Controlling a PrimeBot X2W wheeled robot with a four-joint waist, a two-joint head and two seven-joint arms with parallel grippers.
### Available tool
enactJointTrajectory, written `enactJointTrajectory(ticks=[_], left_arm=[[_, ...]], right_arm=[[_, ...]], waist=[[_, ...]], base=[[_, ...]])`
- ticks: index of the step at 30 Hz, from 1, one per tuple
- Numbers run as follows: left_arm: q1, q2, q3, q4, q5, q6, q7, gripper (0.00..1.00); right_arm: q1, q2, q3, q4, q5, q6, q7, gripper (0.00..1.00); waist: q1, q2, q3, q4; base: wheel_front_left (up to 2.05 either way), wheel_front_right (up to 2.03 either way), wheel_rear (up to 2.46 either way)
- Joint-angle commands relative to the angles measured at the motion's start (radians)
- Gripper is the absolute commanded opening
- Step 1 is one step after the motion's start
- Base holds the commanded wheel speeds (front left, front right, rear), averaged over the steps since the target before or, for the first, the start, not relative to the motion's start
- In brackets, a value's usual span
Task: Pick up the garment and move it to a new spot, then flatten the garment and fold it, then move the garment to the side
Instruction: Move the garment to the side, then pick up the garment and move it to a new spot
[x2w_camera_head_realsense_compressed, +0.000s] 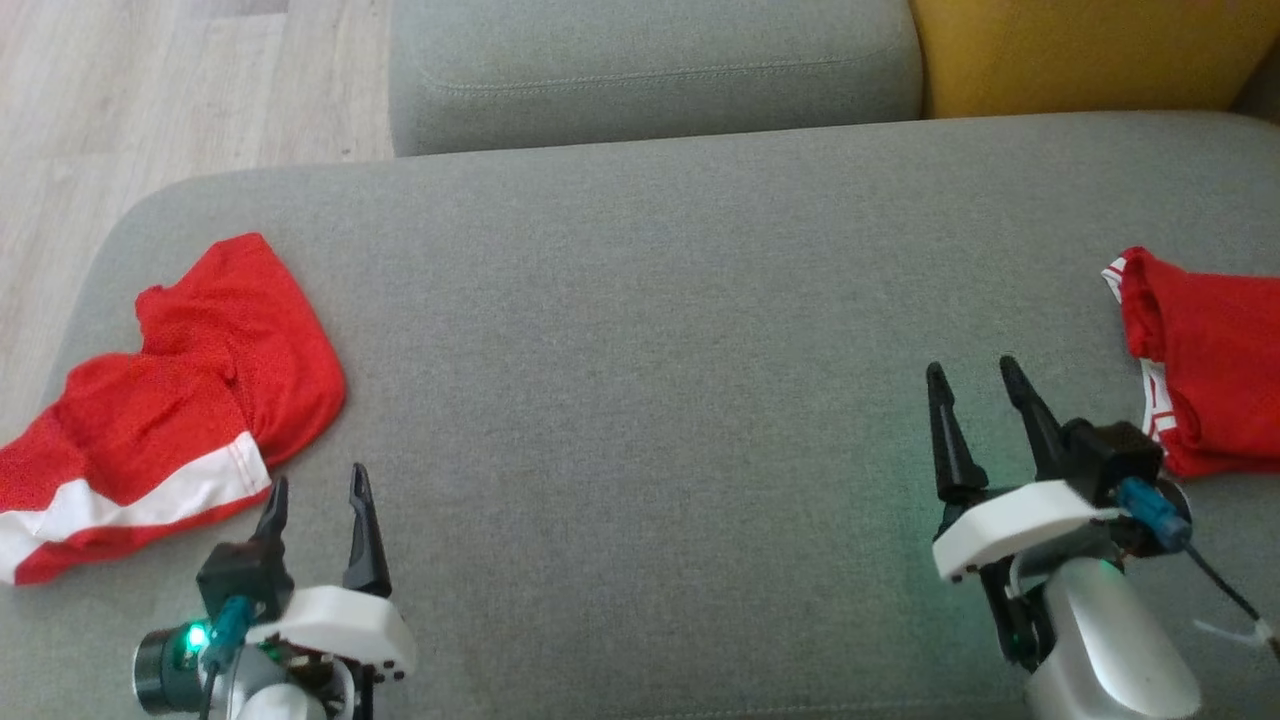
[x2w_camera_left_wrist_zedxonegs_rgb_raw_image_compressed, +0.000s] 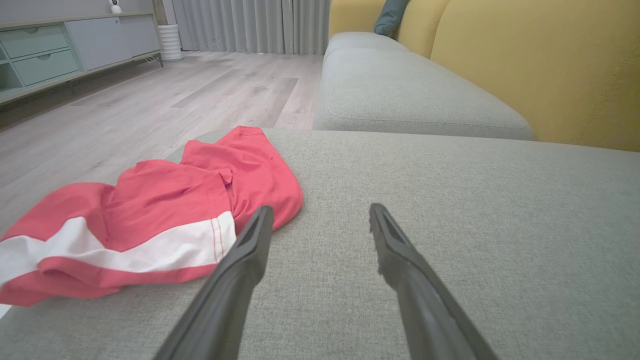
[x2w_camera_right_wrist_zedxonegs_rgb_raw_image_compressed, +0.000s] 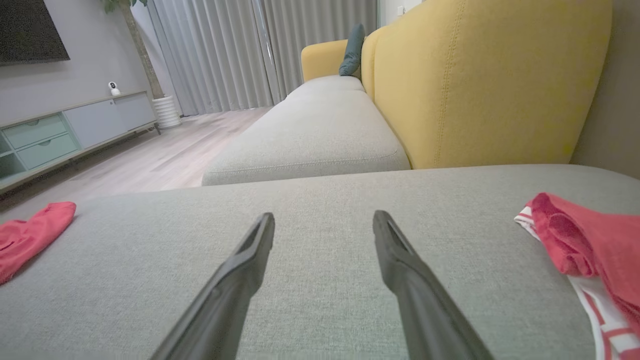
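red garment with a white band (x2w_camera_head_realsense_compressed: 190, 400) lies crumpled at the left edge of the grey sofa seat (x2w_camera_head_realsense_compressed: 640, 400), just beside the left gripper (x2w_camera_head_realsense_compressed: 319, 478), whose jaws are spread and empty. right gripper (x2w_camera_head_realsense_compressed: 971, 366), jaws likewise spread and empty, hovers near a second red garment (x2w_camera_head_realsense_compressed: 1210, 360) at the right edge.

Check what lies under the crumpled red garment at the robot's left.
The red garment lies on the grey sofa cushion, which shows beside it. Whatever its crumpled folds cover cannot be seen.
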Motion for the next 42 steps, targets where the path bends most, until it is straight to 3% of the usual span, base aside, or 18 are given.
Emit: enactJointTrajectory(ticks=[1, 9, 31, 42], left_arm=[[-0.02, 0.005, 0.033, -0.038, 0.006, -0.001, -0.005, 1.0], [-0.035, 0.005, 0.022, -0.038, 0.004, -0.002, -0.005, 1.0], [-0.035, 0.005, 0.057, -0.032, -0.005, -0.003, -0.005, 1.0], [-0.036, 0.005, 0.09, -0.04, -0.028, -0.004, -0.005, 1.0]], right_arm=[[-0.015, 0.005, 0.029, -0.032, 0.006, 0.007, -0.006, 1.0], [-0.013, 0.005, 0.051, -0.024, 0.015, 0.007, -0.006, 1.0], [-0.033, 0.005, 0.124, -0.009, 0.033, 0.007, -0.006, 1.0], [-0.053, 0.005, 0.145, -0.011, 0.017, 0.007, -0.006, 1.0]], waist=[[0.0001, 0.0, 0.002, 0.001], [0.0001, 0.0, 0.018, 0.059], [0.0001, 0.0, 0.066, 0.471], [0.0001, 0.0, 0.1, 0.525]], base=[[0.0, 0.0, 0.0], [0.0, 0.0, 0.0], [0.0, 0.0, 0.0], [0.0, 0.0, 0.0]])
